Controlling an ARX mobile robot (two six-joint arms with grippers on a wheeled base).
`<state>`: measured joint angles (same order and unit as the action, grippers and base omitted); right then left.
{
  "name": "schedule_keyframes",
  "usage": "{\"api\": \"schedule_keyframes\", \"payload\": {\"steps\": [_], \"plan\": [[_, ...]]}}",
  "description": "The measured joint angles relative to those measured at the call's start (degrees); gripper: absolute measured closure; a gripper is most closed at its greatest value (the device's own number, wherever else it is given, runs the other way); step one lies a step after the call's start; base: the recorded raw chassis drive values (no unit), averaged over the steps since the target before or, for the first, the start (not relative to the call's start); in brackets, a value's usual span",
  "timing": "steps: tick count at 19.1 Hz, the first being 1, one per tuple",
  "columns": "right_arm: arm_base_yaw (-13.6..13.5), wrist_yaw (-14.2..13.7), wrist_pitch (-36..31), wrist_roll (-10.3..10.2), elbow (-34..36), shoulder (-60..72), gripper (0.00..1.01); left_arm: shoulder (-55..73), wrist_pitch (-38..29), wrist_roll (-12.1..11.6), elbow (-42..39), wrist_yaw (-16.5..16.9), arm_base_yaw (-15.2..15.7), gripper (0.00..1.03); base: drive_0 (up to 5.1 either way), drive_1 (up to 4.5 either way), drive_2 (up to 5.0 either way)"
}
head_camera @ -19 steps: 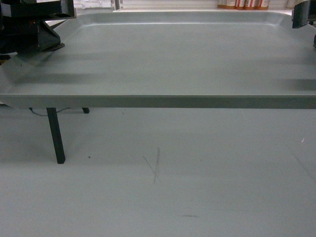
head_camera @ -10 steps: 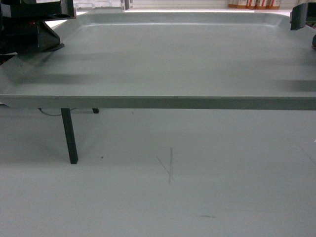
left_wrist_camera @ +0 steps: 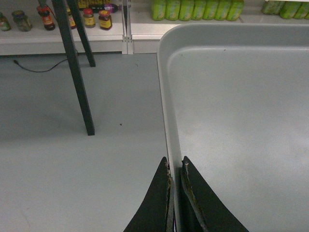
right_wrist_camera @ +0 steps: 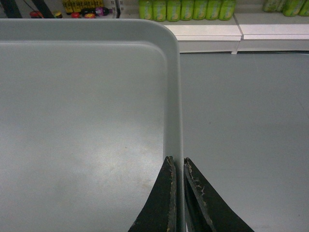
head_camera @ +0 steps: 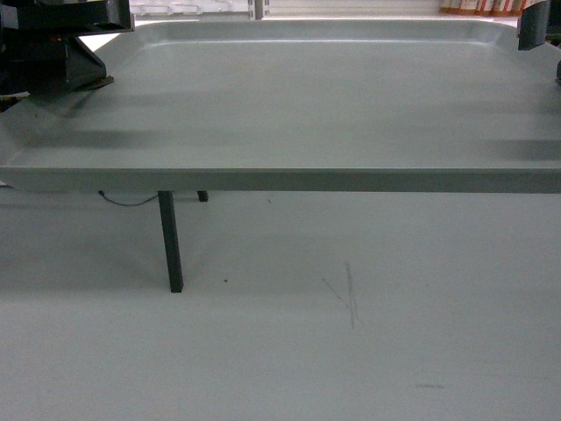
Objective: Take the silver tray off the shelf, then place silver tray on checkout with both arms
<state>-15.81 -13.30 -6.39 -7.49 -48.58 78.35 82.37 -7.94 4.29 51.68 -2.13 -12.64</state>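
The silver tray (head_camera: 307, 96) is a big matte grey-silver rectangle w/ rounded corners and a low raised rim, nothing lying in it. It's up in the air, level, above the grey floor (head_camera: 280, 333), held at both short edges. Its long axis runs left to right across the head view; the near long rim faces the camera as a flat dark band.

Left gripper (left_wrist_camera: 176, 166): two thin black fingers (left_wrist_camera: 159, 198) nearly together, pinching the tray's left rim, one blade outside and one inside the rim. Right gripper (right_wrist_camera: 177, 164) does the same on the right rim, blades almost touching w/ the rim between them (the metal edges of the blades look scuffed). In the head view only the black bulk of the left arm shows at the top left corner, and a bit of the right one at the top right.

Below and left of the tray stands a dark slanted leg (head_camera: 170, 241) on the floor, a thin cable (left_wrist_camera: 36, 67) trailing behind it. Further back, white shelf boards (left_wrist_camera: 96, 41) carry small jars (left_wrist_camera: 89, 17) w/ red and yellow labels, and a row of green bottles (right_wrist_camera: 186, 8) sits further right.
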Motion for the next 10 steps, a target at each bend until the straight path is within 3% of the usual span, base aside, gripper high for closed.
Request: {"api": "schedule_keyframes", "payload": {"steps": [10], "plan": [[0.0, 0.0, -0.1, 0.0, 0.0, 0.0, 0.99, 0.0, -0.2, 0.0, 0.0, 0.0, 0.0, 0.99, -5.0, 2.43, 2.4]]}}
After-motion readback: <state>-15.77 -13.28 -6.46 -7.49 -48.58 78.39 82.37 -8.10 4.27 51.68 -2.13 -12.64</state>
